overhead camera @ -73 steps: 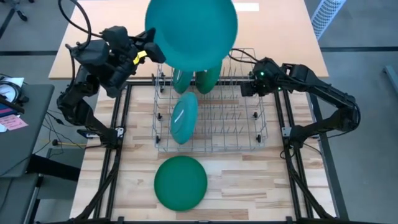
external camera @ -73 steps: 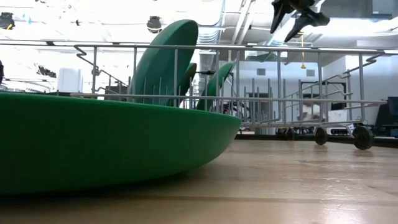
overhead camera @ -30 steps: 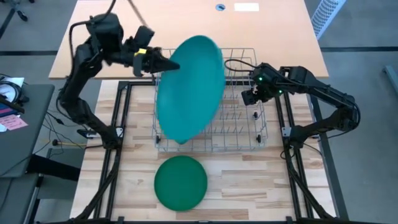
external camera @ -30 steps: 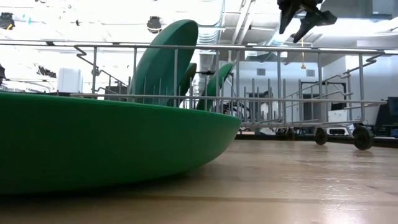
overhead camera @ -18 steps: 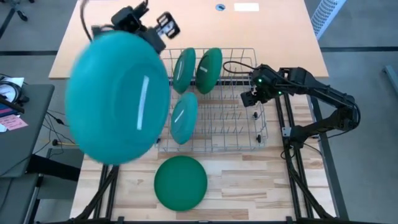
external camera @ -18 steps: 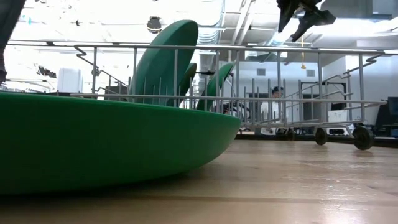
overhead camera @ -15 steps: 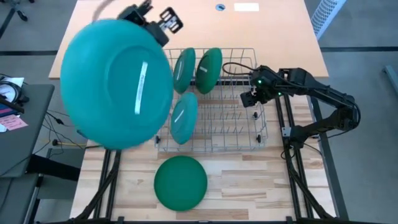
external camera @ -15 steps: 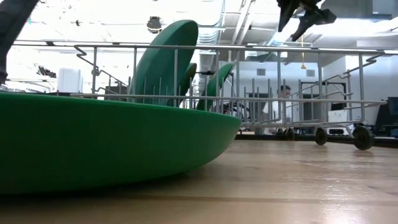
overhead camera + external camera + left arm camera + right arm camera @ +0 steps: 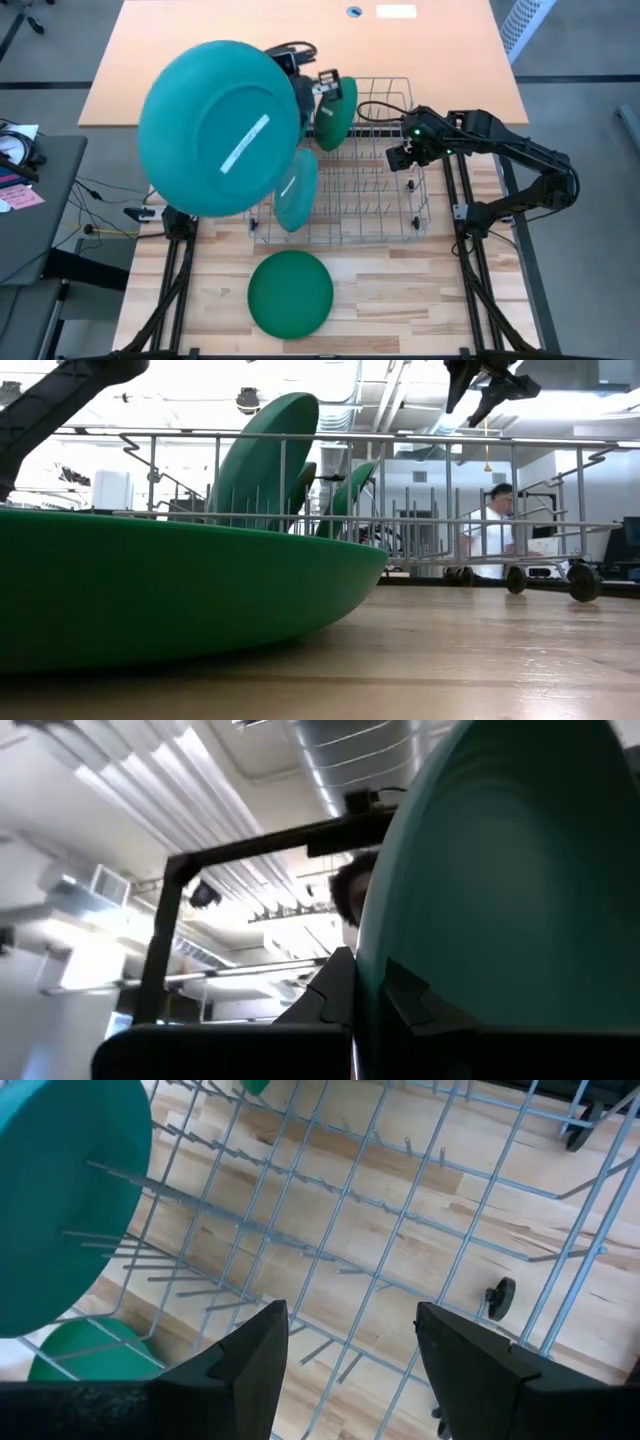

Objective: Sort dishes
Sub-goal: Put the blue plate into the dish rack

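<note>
A large teal plate [image 9: 220, 128] hangs high over the table's left half, its underside with a white label facing up; my left gripper [image 9: 365, 995] is shut on it. The wire rack [image 9: 370, 190] holds a dark green plate [image 9: 335, 112] and a teal plate [image 9: 296, 190], both standing on edge between the tines. Another dark green plate [image 9: 290, 292] lies flat on the table near the front edge. My right gripper [image 9: 350, 1370] hovers open above the rack's right side [image 9: 405, 160], with nothing between its fingers. My left gripper pinches the teal plate's rim [image 9: 385, 982] between its two fingers, at the plate's far right edge [image 9: 297, 85]. The fingers slant upward. The plate is lifted clear, far above the table and the rack, and tilted with its underside up.
The held plate hides my left arm and the rack's left end in the high view. The rack's right half has bare tines [image 9: 380, 1210]. Bare wood lies right of the flat green plate [image 9: 150, 590]. A person [image 9: 495, 525] is in the room behind.
My left gripper has swung the teal plate from over the rack out toward the table's left, then partway back toward the rack, tipping from pointing down to pointing up. The plate has turned from face up to underside up. My right gripper has kept still.
</note>
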Controlling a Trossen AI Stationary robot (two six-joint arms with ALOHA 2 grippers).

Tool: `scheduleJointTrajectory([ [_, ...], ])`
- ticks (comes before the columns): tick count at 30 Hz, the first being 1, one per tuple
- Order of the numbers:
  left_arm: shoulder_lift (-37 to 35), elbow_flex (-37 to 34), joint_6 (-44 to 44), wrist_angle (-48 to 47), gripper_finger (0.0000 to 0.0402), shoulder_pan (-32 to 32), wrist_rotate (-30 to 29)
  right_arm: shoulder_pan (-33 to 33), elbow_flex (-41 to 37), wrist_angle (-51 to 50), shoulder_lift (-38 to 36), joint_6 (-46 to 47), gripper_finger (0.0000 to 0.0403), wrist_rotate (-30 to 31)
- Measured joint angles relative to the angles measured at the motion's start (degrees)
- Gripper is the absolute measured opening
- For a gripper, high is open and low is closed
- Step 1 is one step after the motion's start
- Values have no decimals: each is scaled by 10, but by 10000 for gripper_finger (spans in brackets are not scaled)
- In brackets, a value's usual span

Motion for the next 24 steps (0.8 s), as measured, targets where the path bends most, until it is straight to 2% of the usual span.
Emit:
scheduleJointTrajectory([
  [5,4,0,-13,3,0,-14,43,0,0,3,0,-3,225,6],
  [11,8,-2,-15,2,0,-11,30,-3,0,3,0,-5,225,17],
  [24,7,-2,-54,1,0,28,41,-7,0,2,0,-16,225,17],
])
